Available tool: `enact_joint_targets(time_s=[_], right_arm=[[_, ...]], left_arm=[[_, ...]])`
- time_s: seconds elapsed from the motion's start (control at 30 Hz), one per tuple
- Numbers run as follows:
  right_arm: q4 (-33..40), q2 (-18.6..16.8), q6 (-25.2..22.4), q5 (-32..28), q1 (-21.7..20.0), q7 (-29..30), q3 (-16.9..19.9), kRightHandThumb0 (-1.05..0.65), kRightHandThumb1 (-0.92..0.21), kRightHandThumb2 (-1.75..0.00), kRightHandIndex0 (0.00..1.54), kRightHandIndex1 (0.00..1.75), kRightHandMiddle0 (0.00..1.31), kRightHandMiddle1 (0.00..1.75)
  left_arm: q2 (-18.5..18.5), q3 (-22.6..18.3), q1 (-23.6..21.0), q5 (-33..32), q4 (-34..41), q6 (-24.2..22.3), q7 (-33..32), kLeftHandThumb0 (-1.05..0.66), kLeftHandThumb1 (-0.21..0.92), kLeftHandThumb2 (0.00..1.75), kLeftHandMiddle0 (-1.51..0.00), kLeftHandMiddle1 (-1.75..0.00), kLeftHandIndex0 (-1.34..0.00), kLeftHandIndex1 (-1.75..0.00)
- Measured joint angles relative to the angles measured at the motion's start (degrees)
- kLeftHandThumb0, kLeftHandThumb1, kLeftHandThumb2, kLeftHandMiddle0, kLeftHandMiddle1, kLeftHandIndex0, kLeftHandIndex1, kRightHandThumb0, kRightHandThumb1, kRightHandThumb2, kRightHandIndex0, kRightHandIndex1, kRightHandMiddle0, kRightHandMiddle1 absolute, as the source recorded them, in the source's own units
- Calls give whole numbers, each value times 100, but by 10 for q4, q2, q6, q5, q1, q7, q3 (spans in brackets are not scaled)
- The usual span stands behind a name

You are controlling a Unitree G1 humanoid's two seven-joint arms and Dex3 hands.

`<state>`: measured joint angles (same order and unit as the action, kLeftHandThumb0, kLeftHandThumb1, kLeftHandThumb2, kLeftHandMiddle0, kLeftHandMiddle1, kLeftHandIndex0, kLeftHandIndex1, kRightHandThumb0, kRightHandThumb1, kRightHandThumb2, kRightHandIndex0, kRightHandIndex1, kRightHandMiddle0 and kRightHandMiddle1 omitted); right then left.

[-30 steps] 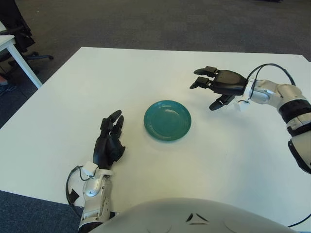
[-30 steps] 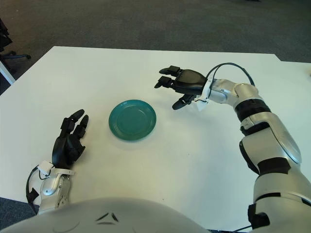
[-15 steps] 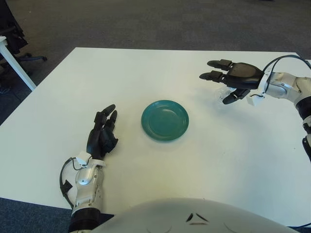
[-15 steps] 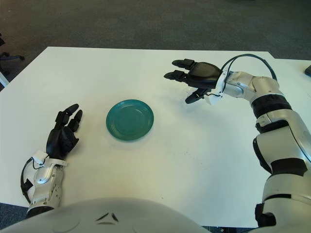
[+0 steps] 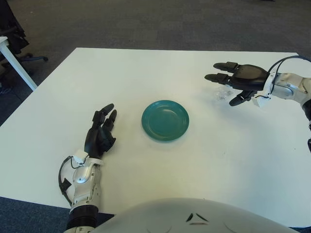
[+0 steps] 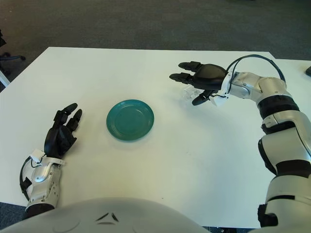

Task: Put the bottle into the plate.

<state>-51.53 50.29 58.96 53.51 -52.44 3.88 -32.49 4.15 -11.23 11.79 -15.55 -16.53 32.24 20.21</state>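
Note:
A small clear bottle (image 5: 222,93) lies on the white table (image 5: 160,170), to the right of the teal plate (image 5: 165,120). My right hand (image 6: 184,85) hovers just over the bottle with its fingers spread, open and holding nothing; the thumb (image 5: 236,101) reaches down on the bottle's right side. Part of the bottle is hidden under the palm. The plate sits empty at the table's middle. My left hand (image 5: 101,132) shows to the left of the plate, fingers relaxed and empty.
Dark carpet surrounds the table. At the far left stand a black office chair (image 5: 14,34) and the corner of another white table (image 5: 17,65). A black cable (image 6: 252,60) loops above my right wrist.
My right hand has moved right, away from the plate, and now hangs over the clear bottle. The left hand has moved a little left, away from the plate.

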Motion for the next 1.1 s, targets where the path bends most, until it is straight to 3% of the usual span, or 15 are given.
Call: enact_joint_targets(time_s=[0.4,1.1], right_arm=[[-40,0,-33,12,0,12,-1,-105,-92,-57,0,0,2,1],[-70,-12,-97,-26,-4,-27,18,-105,-92,-50,0,0,4,4]], left_arm=[[12,-15,-8,-19,-18,0,20,-90,92,97,-29,0,0,-74],[28,-39,-24,-37,-46,2,49,-90,92,97,-29,0,0,-74]])
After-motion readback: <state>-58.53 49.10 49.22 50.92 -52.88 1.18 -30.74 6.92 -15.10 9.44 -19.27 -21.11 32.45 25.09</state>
